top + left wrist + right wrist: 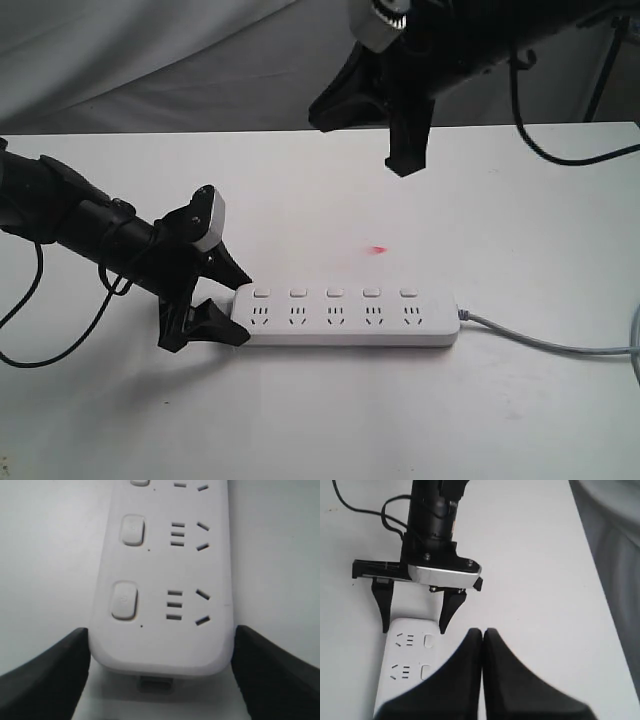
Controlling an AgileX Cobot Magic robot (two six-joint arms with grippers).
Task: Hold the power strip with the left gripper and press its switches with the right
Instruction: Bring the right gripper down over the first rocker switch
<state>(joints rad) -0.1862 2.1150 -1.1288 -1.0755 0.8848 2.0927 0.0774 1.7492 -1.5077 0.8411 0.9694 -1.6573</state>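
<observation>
Power strip (350, 322): flat on the white worktop (520, 200), front-centre, grey cord (545, 343) trailing right.
Left gripper (241, 311): arm low, reaching in from the left. Fingers straddle the strip's left end, one on each long side, pressed against it.
Right gripper (406, 166): raised above the worktop behind the strip, fingers pointing down, pressed together, nothing held.
Switches (335, 293): five along the far edge, none touched.

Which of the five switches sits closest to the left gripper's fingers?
The end switch farthest from the grey cord, on the power strip end that the left gripper holds.
</observation>
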